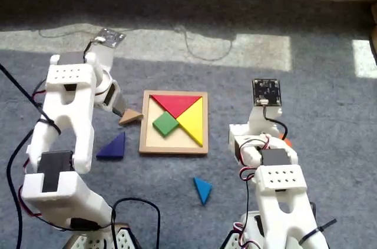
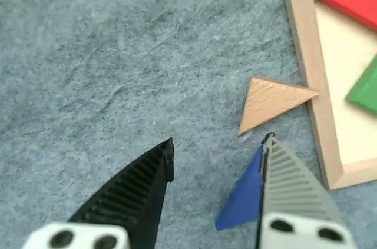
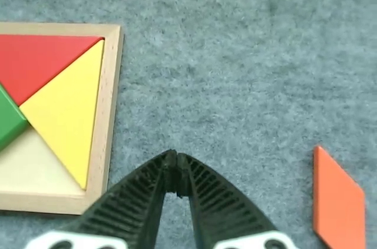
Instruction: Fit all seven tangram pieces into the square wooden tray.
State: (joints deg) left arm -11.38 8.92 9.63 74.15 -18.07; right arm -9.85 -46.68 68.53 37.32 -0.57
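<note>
Here the left arm [image 1: 65,113] stretches forward and tips down over the grey, felt-like bench [image 1: 306,102]. Its jaws are spread wide and empty, just short of the plain wooden triangle [image 2: 272,100], whose tip meets the rim of the square wooden tray [image 1: 174,150]. A dark blue triangle [image 2: 241,193] lies under its grey finger. The right arm [image 1: 268,166] is folded near its base, beside the tray, with its ridged black jaws pressed together on nothing. Inside the tray lie a smooth red triangle [image 1: 175,105], a yellow triangle [image 1: 193,121] and a green square [image 1: 165,123]. An orange parallelogram [image 3: 337,199] lies flat nearby.
</note>
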